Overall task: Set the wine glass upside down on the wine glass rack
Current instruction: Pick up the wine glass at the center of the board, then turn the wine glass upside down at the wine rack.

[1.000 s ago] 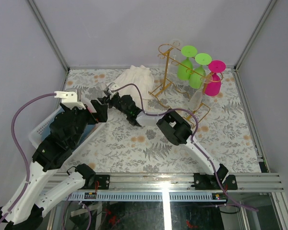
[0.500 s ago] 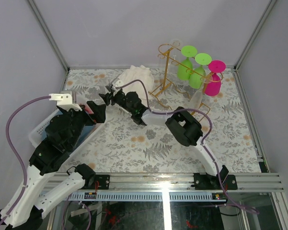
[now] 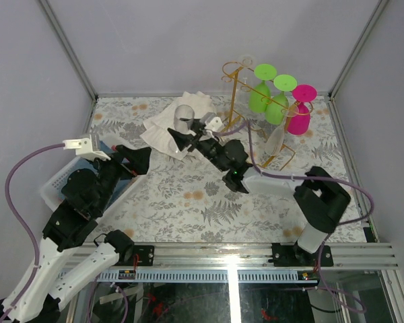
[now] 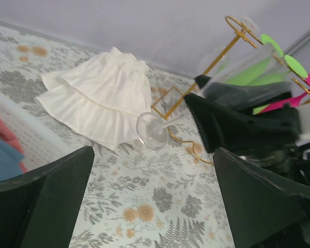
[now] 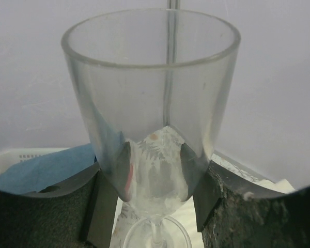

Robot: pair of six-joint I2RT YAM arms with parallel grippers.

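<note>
A clear wine glass (image 3: pixel 183 116) is held above the white cloth, my right gripper (image 3: pixel 188 130) shut on its bowl. In the right wrist view the bowl (image 5: pixel 151 93) fills the frame, with the gripper (image 5: pixel 152 173) clamping it from both sides and the foot below. The left wrist view shows the glass's round foot (image 4: pixel 154 131) facing the camera. The gold wire wine glass rack (image 3: pixel 237 94) stands at the back right, also visible in the left wrist view (image 4: pixel 217 58). My left gripper (image 3: pixel 136 159) hangs open and empty at the left (image 4: pixel 152 206).
Two green glasses (image 3: pixel 262 93), a pink one (image 3: pixel 299 114) and a clear one (image 3: pixel 276 138) hang upside down on the rack. A white cloth (image 3: pixel 163 131) lies at the back. A white basket (image 3: pixel 54 185) with blue fabric sits at the left under my left arm.
My right arm has swung right toward the rack, carrying the wine glass from left of the cloth to over it. My left arm has stayed almost in place, still open.
</note>
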